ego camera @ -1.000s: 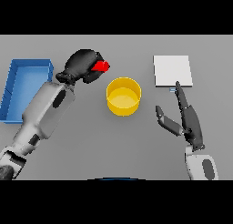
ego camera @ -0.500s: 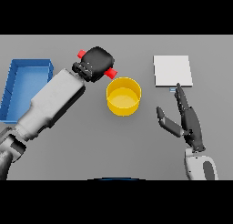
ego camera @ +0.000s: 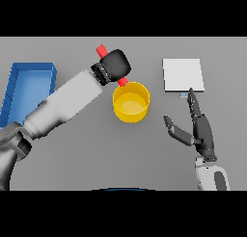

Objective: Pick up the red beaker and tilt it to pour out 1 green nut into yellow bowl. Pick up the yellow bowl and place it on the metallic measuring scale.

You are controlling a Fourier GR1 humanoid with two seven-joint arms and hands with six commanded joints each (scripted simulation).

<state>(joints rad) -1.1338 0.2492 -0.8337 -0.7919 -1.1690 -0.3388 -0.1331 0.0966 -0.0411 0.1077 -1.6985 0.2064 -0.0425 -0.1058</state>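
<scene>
Beaker [ego camera: 102, 51] tilted further toward bowl [ego camera: 130, 103].

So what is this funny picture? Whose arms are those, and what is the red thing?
Those arms belong to a robot shaped a bit like a person. The picture is taken from its head, looking down at a grey table. Its left hand has its dark fingers wrapped round a red beaker, a small cup, and holds it tipped over the edge of a yellow bowl, ready to pour. Its right hand rests open on the other side, holding nothing. The pale square just beyond that hand is a weighing scale, and the blue box on the far left is a tray.
</scene>
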